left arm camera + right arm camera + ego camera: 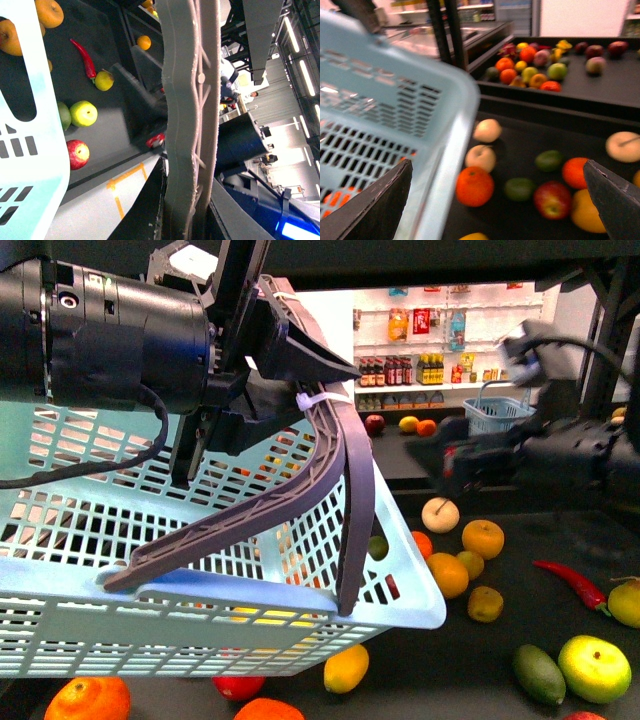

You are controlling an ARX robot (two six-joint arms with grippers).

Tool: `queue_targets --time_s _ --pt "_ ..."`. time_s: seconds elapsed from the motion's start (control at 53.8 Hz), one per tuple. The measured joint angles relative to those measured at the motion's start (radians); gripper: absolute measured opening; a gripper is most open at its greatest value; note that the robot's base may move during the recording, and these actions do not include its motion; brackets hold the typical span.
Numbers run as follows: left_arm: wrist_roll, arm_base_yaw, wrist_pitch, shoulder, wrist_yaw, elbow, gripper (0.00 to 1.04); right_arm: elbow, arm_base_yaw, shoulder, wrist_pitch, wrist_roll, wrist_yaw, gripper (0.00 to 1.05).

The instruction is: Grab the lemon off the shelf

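Step in hand: bring the right gripper (450, 462) to the lemon (346, 668). Its fingers (375, 205) stand wide apart, released, with nothing between them. The left gripper (285, 360) is clenched on the handle (345, 490) of the basket (200, 580).

The lemon, judged by its plain yellow oval form, lies on the near tray of the shelf (440, 665), under the basket's right end. The right gripper is well to the far right of it. Travel near and left, stay clear of the basket rim, straddle the short axis, and close gently, since the smooth skin may roll.

The basket screens the tray's left half and cuts off the lemon's far side. The right gripper is blurred in the front view. A yellow sliver (475, 236) in the right wrist view may be the lemon; this cannot be told.
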Motion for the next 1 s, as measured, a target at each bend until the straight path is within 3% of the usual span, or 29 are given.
queue_targets --time_s 0.13,0.26,0.353,0.762,1.004 --pt "0.001 0.0 0.0 0.0 0.008 0.0 0.12 0.026 -0.172 0.042 -0.019 -0.044 -0.021 1.02" --pt "-0.002 0.0 0.0 0.0 0.008 0.0 0.12 0.032 -0.243 0.175 -0.06 -0.156 -0.049 1.02" --pt "-0.002 0.0 0.0 0.0 0.003 0.0 0.12 0.031 -0.246 0.299 -0.065 -0.233 -0.078 1.02" --pt "-0.002 0.0 0.0 0.0 0.007 0.0 0.12 0.2 -0.02 0.607 -0.064 -0.276 -0.1 1.02" --pt "-0.002 0.0 0.0 0.0 0.004 0.0 0.12 0.352 0.062 0.706 -0.122 -0.306 -0.113 1.02"
